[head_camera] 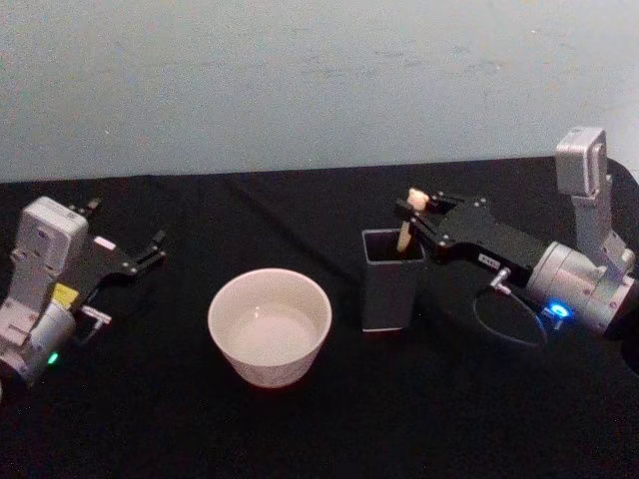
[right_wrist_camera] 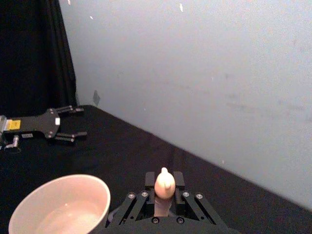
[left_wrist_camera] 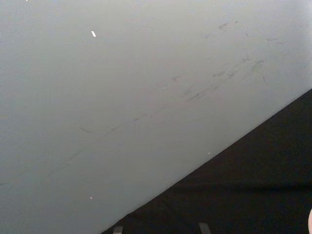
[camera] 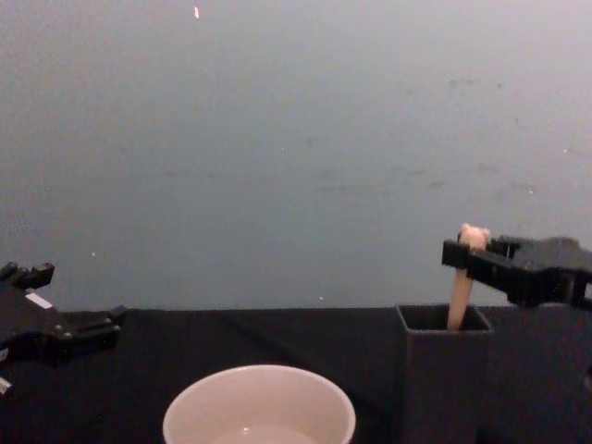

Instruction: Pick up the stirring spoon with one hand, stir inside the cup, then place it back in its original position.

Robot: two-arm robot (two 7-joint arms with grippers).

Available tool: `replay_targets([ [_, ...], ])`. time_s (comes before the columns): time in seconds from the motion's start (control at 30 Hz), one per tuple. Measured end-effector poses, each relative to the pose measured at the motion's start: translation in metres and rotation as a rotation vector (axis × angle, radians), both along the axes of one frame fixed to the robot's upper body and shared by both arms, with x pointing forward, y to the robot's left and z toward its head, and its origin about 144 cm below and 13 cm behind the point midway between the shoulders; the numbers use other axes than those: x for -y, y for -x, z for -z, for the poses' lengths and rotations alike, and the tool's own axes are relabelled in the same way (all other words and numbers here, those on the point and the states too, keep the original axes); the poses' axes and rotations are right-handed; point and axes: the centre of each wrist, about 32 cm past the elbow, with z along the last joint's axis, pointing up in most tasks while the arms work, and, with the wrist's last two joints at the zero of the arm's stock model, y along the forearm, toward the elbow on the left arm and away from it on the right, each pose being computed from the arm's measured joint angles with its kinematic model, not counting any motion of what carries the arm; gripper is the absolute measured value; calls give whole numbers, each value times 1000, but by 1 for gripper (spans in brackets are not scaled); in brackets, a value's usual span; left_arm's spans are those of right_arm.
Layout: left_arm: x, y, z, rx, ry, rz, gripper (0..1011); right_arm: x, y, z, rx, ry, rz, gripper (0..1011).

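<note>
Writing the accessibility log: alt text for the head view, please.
The right gripper grips the top of a bear-headed spoon standing in a dark grey square holder. A wide cream cup sits left of it on the black table; the left gripper is open at far left.

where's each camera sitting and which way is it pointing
Head: high, facing down at the table; cup, holder, spoon, left gripper open, right gripper shut on spoon.
Left wrist: on the left arm, facing wall and table edge; its fingertips just show.
Right wrist: behind the right gripper, facing over spoon and cup toward the wall; left gripper farther off.
Chest: low, facing across the table; both grippers at the sides.
Shared: head and chest both show cup, holder, spoon, both grippers.
</note>
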Motion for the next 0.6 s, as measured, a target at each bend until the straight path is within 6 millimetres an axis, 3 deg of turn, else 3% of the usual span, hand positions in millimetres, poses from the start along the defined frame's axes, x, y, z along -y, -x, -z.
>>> replay_targets([
  [0.6, 0, 0, 0, 0, 0, 0, 1001, -2, 10, -43, 214, -28, -2, 214],
])
